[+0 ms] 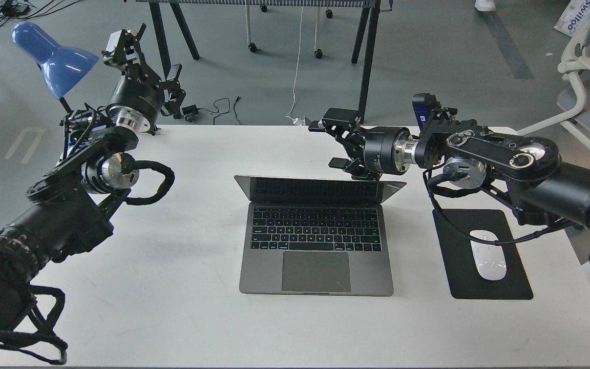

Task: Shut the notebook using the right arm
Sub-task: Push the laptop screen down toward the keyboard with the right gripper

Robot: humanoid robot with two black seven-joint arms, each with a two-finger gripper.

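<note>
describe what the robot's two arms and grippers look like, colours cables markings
Both arms are black and jointed, with polished silver joint rings and looped black braided cables. The black-fingered right gripper sits on a black cylinder with small white lettering, beside a blue wrist module. The black left gripper has a silver-grey block on one finger.

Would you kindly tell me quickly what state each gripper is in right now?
Left gripper: open, holding nothing, raised beside the blue lamp.
Right gripper: open, empty, fingers behind the notebook screen.
</note>
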